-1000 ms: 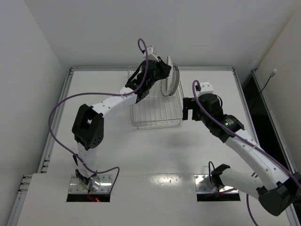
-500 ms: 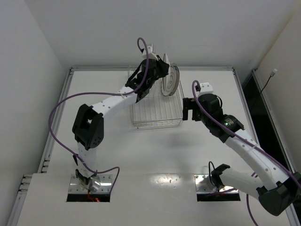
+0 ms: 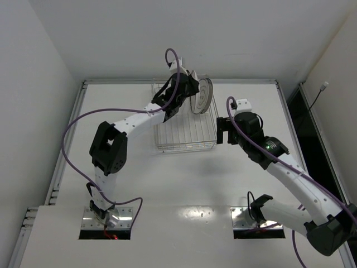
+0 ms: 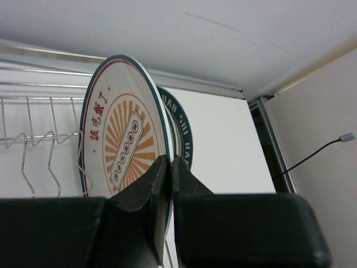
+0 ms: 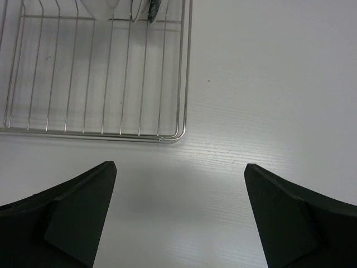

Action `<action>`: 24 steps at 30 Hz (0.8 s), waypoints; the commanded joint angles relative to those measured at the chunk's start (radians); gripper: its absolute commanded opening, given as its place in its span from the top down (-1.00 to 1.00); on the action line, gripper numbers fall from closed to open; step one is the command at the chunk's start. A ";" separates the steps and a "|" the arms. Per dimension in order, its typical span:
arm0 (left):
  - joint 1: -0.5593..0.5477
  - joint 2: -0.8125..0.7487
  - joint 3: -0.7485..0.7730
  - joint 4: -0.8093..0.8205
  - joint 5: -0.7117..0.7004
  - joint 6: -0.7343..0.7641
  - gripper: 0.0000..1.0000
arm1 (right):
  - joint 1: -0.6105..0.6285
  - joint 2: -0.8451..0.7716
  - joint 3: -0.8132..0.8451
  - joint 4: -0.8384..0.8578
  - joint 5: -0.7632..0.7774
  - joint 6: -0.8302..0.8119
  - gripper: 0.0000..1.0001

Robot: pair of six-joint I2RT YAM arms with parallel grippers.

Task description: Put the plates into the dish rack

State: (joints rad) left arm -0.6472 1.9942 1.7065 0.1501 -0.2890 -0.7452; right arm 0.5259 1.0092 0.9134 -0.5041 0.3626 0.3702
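The orange sunburst plate stands on edge in the dish rack, at its far right end. My left gripper is shut on this plate's rim, one finger on each face; from above the gripper is over the rack's far end. The white plate with the dark ring stands just behind it, and the pair look side by side from above. My right gripper is open and empty above the table, just off the rack's corner. From above it is to the right of the rack.
The rack's wire prongs show left of the plates. The table's raised back edge runs right behind the rack. The plates' lower rims show at the top of the right wrist view.
My left gripper has lowered the sunburst plate next to the ringed plate, and the left arm has shifted slightly right. The right arm has barely moved.
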 commanded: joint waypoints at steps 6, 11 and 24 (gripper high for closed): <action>-0.006 0.021 0.027 0.026 0.002 -0.055 1.00 | -0.003 -0.011 -0.004 0.019 -0.011 -0.005 -0.94; -0.006 0.031 0.051 -0.070 0.011 -0.066 0.90 | -0.003 -0.011 0.005 -0.002 -0.021 0.004 -0.94; 0.040 0.029 0.146 -0.172 0.194 -0.065 -1.00 | -0.003 0.057 0.220 -0.169 0.052 0.119 -0.98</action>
State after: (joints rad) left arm -0.6132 2.0407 1.7954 -0.0128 -0.1478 -0.8268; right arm 0.5259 1.0454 1.0523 -0.6159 0.3725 0.4362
